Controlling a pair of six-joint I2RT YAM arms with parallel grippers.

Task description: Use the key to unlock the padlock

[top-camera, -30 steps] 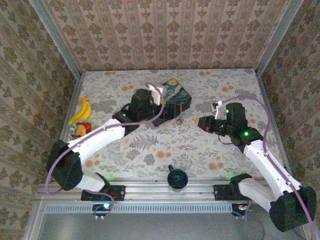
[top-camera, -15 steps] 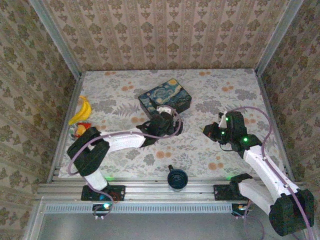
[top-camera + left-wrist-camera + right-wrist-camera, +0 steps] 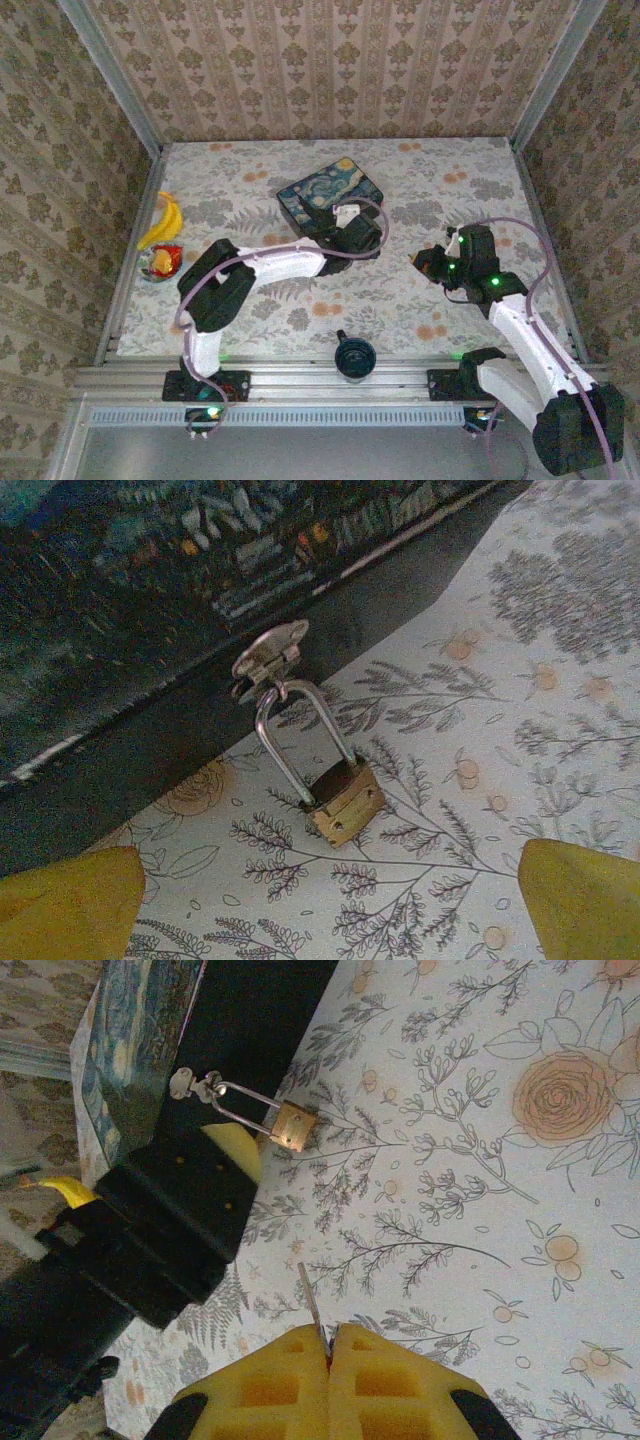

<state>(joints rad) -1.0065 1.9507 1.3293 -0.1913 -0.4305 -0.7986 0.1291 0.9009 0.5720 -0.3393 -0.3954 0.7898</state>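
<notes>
Lying flat on the worktop [image 3: 560, 680], the padlock [image 3: 345, 800] hangs by its thin shackle [image 3: 300, 735] from the hasp [image 3: 268, 658] of the blue painted box [image 3: 120, 600], with its brass body just off the box's front wall. I cannot tell which face carries the keyhole.

The left tool [image 3: 328, 905] hovers over the lock with its jaws spread wide and nothing in them. The right tool [image 3: 328, 1360] is pinched tight on the key [image 3: 311, 1300], which shows as a thin sliver of blade, well apart from the lock.

The main risk is the loose lock. Pushed by the key before it is clamped, it would likely swivel on its shackle and slide away. The blade could also twist in the soft pads. In the right wrist view the left tool's dark body sits near the line of approach, so the two tools might clash.

The box closes off the far side of the lock. Bare worktop lies open towards the right arm. The banana [image 3: 165, 220] lies well apart at the left edge.
</notes>
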